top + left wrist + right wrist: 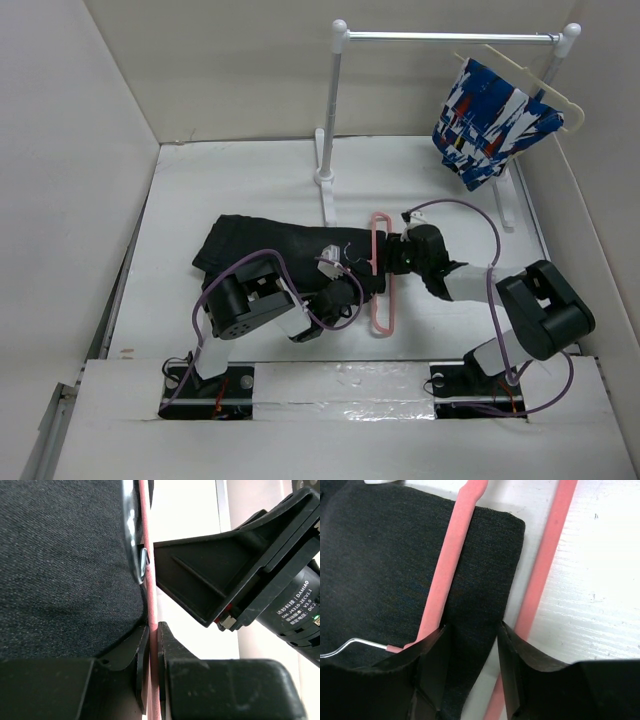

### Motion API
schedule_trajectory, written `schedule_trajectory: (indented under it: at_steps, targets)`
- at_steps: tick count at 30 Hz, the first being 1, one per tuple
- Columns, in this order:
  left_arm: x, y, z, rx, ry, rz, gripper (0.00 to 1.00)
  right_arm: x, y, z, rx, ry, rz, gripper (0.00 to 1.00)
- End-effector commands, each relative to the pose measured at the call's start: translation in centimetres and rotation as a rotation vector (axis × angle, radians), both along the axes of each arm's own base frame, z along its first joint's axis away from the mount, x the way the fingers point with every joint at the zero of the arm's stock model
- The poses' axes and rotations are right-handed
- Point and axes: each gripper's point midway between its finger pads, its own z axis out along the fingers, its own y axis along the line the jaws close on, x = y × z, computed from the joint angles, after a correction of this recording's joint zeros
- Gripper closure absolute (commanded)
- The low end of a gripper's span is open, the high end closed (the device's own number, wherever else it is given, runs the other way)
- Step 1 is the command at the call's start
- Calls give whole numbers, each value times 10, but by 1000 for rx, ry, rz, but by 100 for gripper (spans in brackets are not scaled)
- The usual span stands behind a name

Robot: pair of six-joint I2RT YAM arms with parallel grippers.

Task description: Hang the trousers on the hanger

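The black trousers (265,250) lie flat on the white table, left of centre. The pink hanger (383,272) lies at their right end. My left gripper (352,292) is shut on a thin pink bar of the hanger (151,605), with the trousers (65,565) close on its left. My right gripper (398,254) is open, its fingers (432,655) straddling the trousers' end (470,580). One hanger bar (451,555) lies across the cloth and the other bar (547,560) lies on the table just past the hem. A metal hook wire (350,644) shows at lower left.
A white clothes rack (340,110) stands at the back, its near foot (325,180) just behind the trousers. A cream hanger with a blue, white and red garment (490,120) hangs at the rail's right end. White walls close in left, back and right.
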Motion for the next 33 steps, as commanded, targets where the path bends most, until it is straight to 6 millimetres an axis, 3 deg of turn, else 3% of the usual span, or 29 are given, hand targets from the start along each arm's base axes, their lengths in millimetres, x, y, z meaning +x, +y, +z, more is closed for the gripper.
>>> schedule_trajectory:
  at_steps: [1, 2, 4, 5, 7, 12, 15, 16, 17, 20, 28, 31, 33]
  targets:
    - [7, -1, 16, -30, -44, 18, 100, 0, 1, -2, 16, -14, -14, 55]
    - [7, 0, 16, -21, -49, 21, 100, -1, 2, -3, 25, -14, -10, 65]
    - [8, 4, 15, -7, -52, 34, 100, -3, 5, -5, 44, -12, 3, 77]
    - [9, 5, 16, -4, -54, 37, 100, -4, 6, -4, 52, -14, 4, 90]
    - [12, 8, 15, 10, -58, 43, 100, -7, 2, -1, 85, -33, -6, 100]
    - [12, 19, 13, 43, -66, 66, 100, -10, -8, 33, 119, -100, -15, 100]
    - [13, 23, 13, 43, -66, 65, 100, -14, -18, 44, 81, -98, -44, 100]
    - [12, 22, 13, 39, -69, 57, 100, -14, -20, 46, 72, -96, -44, 91]
    - [12, 20, 14, 34, -74, 46, 100, -18, -16, 45, 70, -90, -28, 66]
    - [10, 9, 15, 13, -78, 8, 100, -23, -11, 42, 63, -84, -21, 47]
    - [7, 7, 9, 10, -68, 9, 100, 0, -2, 27, 14, -57, -24, 48]
    - [6, 6, 7, 15, -68, 1, 100, 0, 9, 14, 2, -30, 8, 54]
    - [6, 7, 7, 17, -69, 2, 100, 2, 13, 6, -8, -16, 10, 64]
